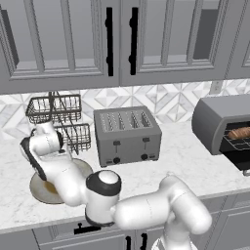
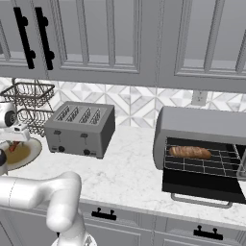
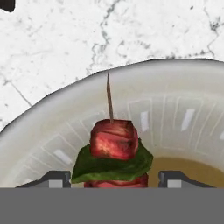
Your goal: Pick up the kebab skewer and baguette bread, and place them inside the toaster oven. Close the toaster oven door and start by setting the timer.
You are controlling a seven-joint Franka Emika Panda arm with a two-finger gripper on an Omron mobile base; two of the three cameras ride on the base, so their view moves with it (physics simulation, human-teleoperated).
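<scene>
I have the gripper down over the plate at the left end of the counter, past the four-slot toaster. In the hand view the kebab skewer lies on the plate between the two finger tips; red chunks and a green leaf fill most of the gap, bare stick pointing away from the camera. The jaws stand apart on either side of the meat, not yet touching it as far as I can tell, so I read the claw as open with nothing held

The baguette bread already lies on the wire rack inside the toaster oven at the right end of the counter; the toaster oven door hangs down open

My judgement of the step: grasp the skewer. To do it well I keep the hand centred on the chunks, so both pads meet meat rather than the thin stick, and close gently, since the pieces look soft and could twist. Lift straight up to clear the plate rim, then swing wide of the toaster toward the oven
</scene>
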